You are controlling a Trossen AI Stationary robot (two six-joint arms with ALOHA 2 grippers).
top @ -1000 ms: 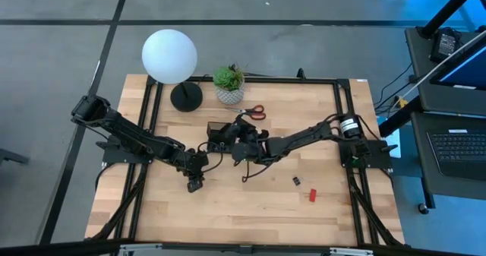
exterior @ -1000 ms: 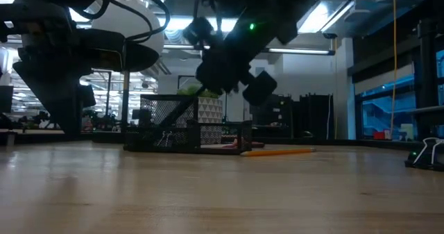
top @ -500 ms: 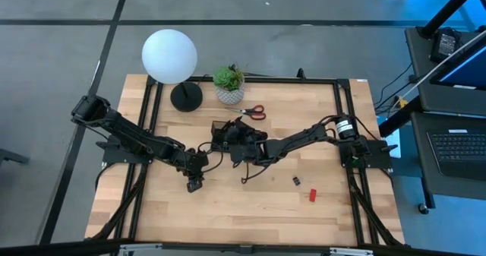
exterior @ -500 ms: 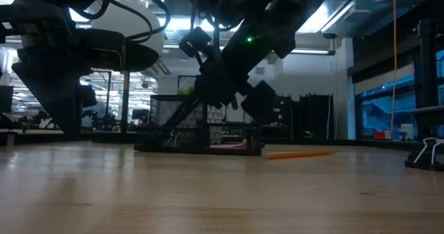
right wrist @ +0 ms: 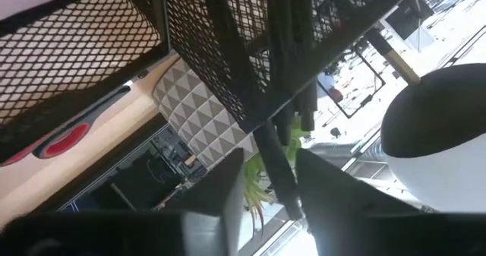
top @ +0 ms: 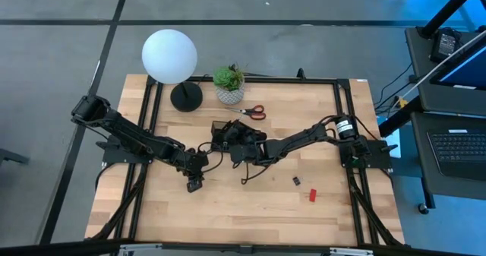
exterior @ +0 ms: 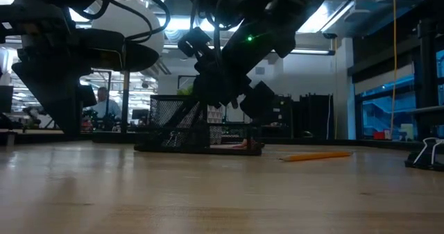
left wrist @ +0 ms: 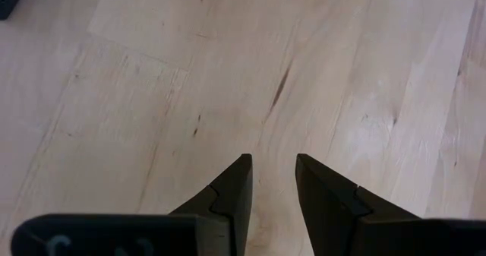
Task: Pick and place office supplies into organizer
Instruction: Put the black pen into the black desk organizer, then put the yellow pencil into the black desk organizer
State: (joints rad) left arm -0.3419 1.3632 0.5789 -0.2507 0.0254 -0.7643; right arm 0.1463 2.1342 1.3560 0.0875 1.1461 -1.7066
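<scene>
My right gripper (top: pixel 228 137) is at the organizer (top: pixel 221 131), the small black mesh tray standing near the middle of the tabletop (top: pixel 250 210), in front of the potted plant (top: pixel 228 83). In my right wrist view the fingers are apart and opening, with a thin black bar of the organizer between them (right wrist: pixel 228 51), so I am not gripping the organizer. Through the mesh I see the red scissors handle (right wrist: pixel 72 138) lying on the wood beyond, and the plant pot's patterned side.

From table height the organizer (exterior: pixel 198 126) stands on the wood under my right gripper (exterior: pixel 222 88), with something pink showing low at its right end. The orange pencil (exterior: pixel 320 155) lies flat on the tabletop to the right of it, apart from the tray.

The red-handled scissors (top: pixel 254 112) lie behind the organizer, near the plant. A small black clip (top: pixel 296 181) and a small red block (top: pixel 311 195) lie loose on the right half of the tabletop, just beside each other.

My left gripper (top: pixel 195 184) hangs left of centre over bare wood, its fingers (left wrist: pixel 228 195) slightly apart and holding nothing.

The round lamp (top: pixel 170 56) stands at the back left corner.
</scene>
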